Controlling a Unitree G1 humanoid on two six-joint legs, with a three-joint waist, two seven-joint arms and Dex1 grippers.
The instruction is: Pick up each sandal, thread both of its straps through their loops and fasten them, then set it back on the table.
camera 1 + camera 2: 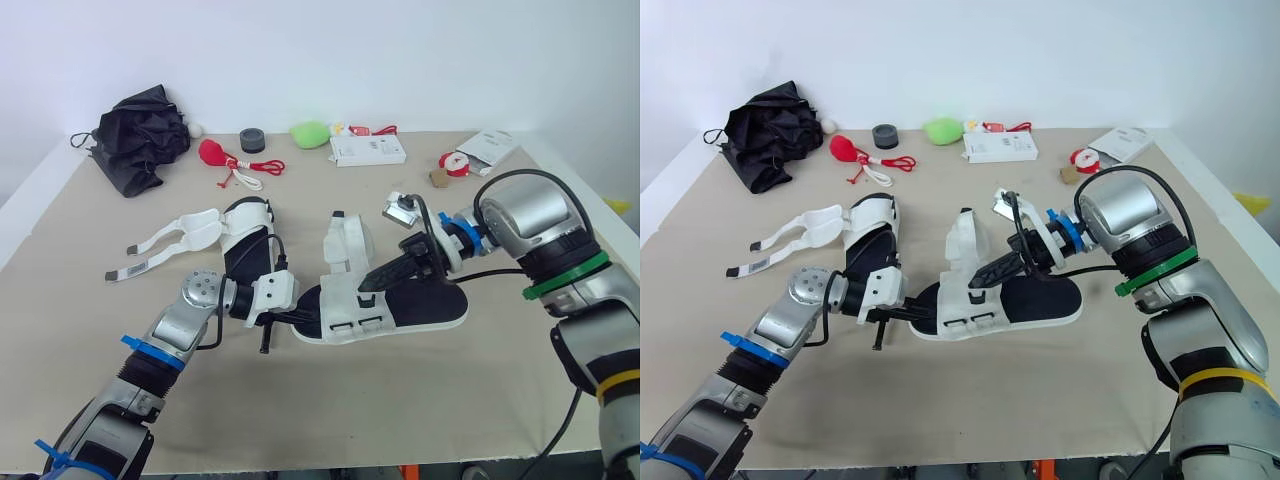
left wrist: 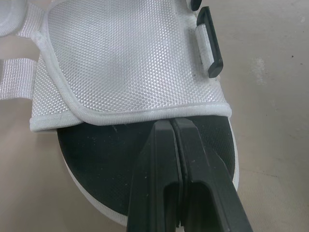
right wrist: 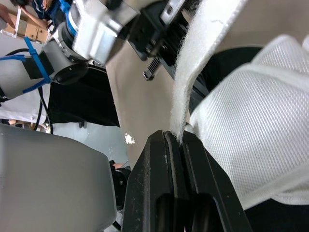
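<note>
- The white mesh sandal with black footbed (image 1: 400, 305) rests sole-down in the middle of the beige cloth-covered table (image 1: 450, 410), toe towards the left arm
- The right gripper (image 3: 175, 137) has its fingers clamped on the edge of the white fuzzy fastening strap (image 1: 345, 240), which stands raised above the footbed
- The left gripper (image 2: 172, 124) has its fingers pressed together with nothing seen between them; the tips lie over the toe of the footbed, against the hem of the mesh upper
- Handling: the sandal is judged light, with a semi-rigid sole and limp mesh and strap. Expect the strap to fold and its fuzzy face to snag early. Grip the strap near its free end and steady the sandal at the toe or sole rim, not on the mesh
- The black plastic loop (image 2: 210, 43) on the side of the upper is narrow, so feed the strap in flat
- The second white sandal (image 1: 245, 235) lies just beside the left wrist with its long straps (image 1: 165, 245) spread open; the arm could sweep it
- The black folded umbrella (image 1: 140, 135), red balloon with cord (image 1: 215, 152), green soft lump (image 1: 310, 133) and flat white box (image 1: 368, 150) sit along the far edge, well apart and not in the way
</note>
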